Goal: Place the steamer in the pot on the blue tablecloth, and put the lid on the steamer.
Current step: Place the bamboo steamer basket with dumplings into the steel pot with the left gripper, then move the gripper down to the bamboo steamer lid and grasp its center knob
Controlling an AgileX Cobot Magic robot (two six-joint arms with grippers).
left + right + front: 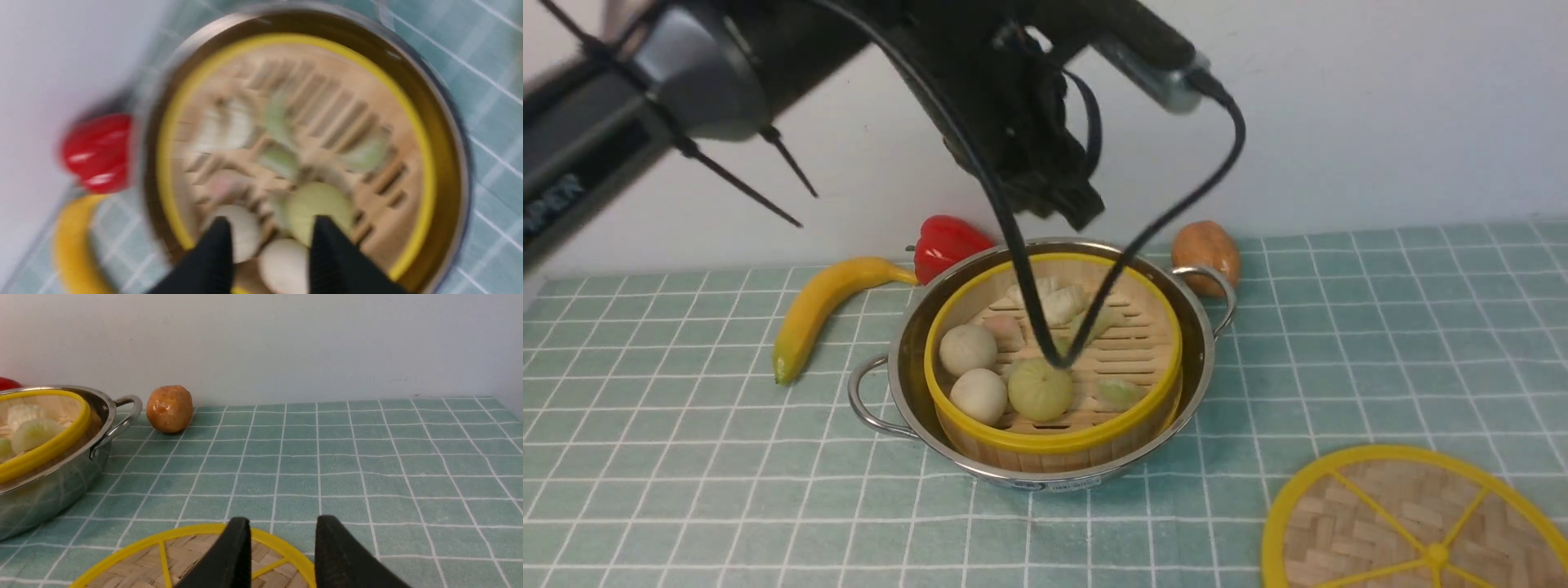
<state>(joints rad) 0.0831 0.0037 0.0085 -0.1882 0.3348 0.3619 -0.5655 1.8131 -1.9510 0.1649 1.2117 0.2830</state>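
The right gripper (282, 522) holds its jaws parted above the lid (135, 567) for pickup, while the left gripper (271, 222), blurred, seems parted and empty over the steamer (1127, 359) in the pot (1202, 343).

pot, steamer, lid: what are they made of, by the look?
Pot: polished metal, likely stainless steel; its wall mirrors the cloth grid. Steamer: pale bamboo-like slats and wall; glossy yellow rim, maybe plastic. Lid: woven bamboo-like strips, same yellow rim and spokes.

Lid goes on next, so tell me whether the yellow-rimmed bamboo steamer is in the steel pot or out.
In. The yellow-rimmed bamboo steamer sits inside the shiny steel pot, whose wall rings it all round.
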